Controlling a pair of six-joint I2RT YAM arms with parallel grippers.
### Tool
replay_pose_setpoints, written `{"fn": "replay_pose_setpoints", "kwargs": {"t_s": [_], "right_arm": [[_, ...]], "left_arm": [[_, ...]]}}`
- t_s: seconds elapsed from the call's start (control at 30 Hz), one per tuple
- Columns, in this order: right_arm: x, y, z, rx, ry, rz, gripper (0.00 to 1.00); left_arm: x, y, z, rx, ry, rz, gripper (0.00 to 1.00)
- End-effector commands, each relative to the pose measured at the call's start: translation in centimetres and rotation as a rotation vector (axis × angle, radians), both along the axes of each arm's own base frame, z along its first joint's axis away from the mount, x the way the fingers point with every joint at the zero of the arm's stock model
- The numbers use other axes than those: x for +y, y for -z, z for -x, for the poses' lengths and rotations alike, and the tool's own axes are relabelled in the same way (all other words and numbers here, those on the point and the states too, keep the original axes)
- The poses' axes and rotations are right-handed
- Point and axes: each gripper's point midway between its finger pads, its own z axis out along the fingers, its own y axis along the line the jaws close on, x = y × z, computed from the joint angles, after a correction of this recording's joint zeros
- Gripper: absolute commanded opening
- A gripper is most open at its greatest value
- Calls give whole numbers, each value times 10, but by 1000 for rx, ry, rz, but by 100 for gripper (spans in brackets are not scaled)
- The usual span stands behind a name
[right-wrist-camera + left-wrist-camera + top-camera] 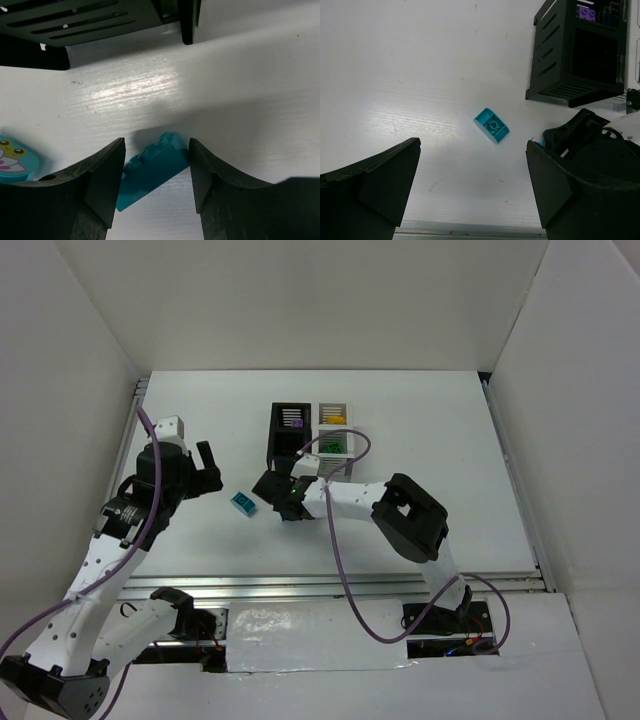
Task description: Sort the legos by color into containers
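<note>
You have the left gripper (pixel 472 150) spread wide, a teal brick (pixel 491 126) lying free on the table (pixel 395 60) at centre, the black container (pixel 555 55) at one o'clock.

The white table (pixel 450 420) filled the centre of the frame. White wall panels (pixel 300 300) enclosed it at the top, left and right. A metal rail (pixel 280 583) ran along its lower edge.

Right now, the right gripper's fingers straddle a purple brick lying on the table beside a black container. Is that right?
No. The brick straddled by the right gripper is teal, not purple, as the right wrist view shows. It does lie on the table beside a black container.
</note>
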Motion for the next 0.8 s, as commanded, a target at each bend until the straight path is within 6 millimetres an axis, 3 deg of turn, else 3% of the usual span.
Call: {"fn": "replay_pose_setpoints", "kwargs": {"t_s": [0.0,0.2,0.37,0.43,0.47,0.5,0.6,0.7,0.73,0.77], "right_arm": [[0,4,-2,-22,14,-2,57],[-2,10,4,-4,0,-6,41],[-4,9,10,6,-39,-16,38],[-3,10,14,19,-57,-24,11],[-3,9,15,19,-67,-26,4],[-4,10,16,25,-69,-26,0],[-4,4,19,17,-96,-34,0],[11,-27,22,-43,-208,-122,0],[16,-55,20,-99,-271,-153,0],[20,-64,25,-108,-326,-179,0]], "left_arm": [[-2,-13,-4,-56,16,10,99],[-2,-13,-4,-54,20,11,100],[-3,-13,-4,-56,25,13,100],[-4,-13,-4,-55,27,13,100],[-4,-12,-4,-53,27,12,99],[-4,-12,-4,-53,27,12,100],[-3,-12,-4,-54,23,12,100],[-2,-13,-4,-53,17,8,100],[-2,-13,-4,-55,14,9,99],[-2,-13,-4,-55,14,9,99]]}}
